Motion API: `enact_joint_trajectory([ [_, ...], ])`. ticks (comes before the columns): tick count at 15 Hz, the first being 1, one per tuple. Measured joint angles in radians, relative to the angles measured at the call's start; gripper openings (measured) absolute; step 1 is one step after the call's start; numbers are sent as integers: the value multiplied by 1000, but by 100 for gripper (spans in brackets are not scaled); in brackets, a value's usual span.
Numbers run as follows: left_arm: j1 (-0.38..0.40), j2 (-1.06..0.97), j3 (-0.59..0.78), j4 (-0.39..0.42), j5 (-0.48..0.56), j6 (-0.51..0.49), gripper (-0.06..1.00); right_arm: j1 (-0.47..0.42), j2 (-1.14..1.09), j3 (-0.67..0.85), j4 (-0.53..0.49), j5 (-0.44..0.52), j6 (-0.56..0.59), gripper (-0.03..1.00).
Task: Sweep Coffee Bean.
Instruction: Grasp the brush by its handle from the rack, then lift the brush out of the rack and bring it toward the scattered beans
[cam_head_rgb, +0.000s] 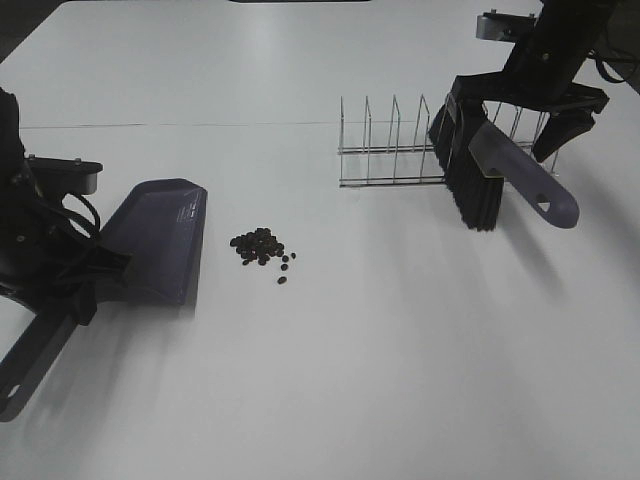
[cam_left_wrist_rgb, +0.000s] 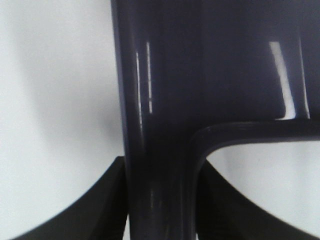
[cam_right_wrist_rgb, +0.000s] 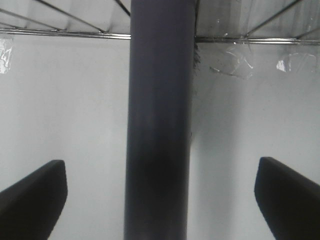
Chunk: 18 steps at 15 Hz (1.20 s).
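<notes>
White table (cam_head_rgb: 400, 380), coffee beans (cam_head_rgb: 262, 246), left gripper (cam_head_rgb: 95, 268) clamping dustpan (cam_head_rgb: 160, 235), its print illegible, right gripper (cam_head_rgb: 500, 128) spread astride brush (cam_head_rgb: 475, 190)

Table (cam_head_rgb: 400, 380): plain white, matte. A thin straight line runs across it from the left side to the rack.

Dustpan (cam_head_rgb: 160, 235): dark purple, at the left side. Its wide front lip is down on the surface and faces right.

Coffee beans (cam_head_rgb: 260, 245): just beside that lip, not touching it. They form a small tight heap, with a few strays off its right and near side.

Wire rack (cam_head_rgb: 385, 150): well apart from the beans, toward the far right. Its base rails lie flat on the table, stuck down with clear tape (cam_right_wrist_rgb: 235, 65).

Brush (cam_head_rgb: 475, 185): at the rack's right end, bristles down, handle slanting toward the near right.
</notes>
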Motion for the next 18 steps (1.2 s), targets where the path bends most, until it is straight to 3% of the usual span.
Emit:
enact_joint_trajectory([
  [3, 0, 0, 0, 0, 2, -3, 34, 0, 106, -135, 16, 17, 0, 87],
  [10, 0, 0, 0, -1, 2, -4, 34, 0, 159, -151, 40, 21, -2, 84],
  [13, 0, 0, 0, -2, 2, -5, 34, 0, 159, -151, 39, 21, -3, 66],
  [14, 0, 0, 0, -2, 2, -5, 34, 0, 159, -151, 36, 21, -2, 55],
  [15, 0, 0, 0, -2, 2, -5, 34, 0, 159, -151, 21, 21, 8, 29],
  [18, 0, 0, 0, -2, 2, -5, 34, 1, 159, -151, 1, 21, 8, 29],
])
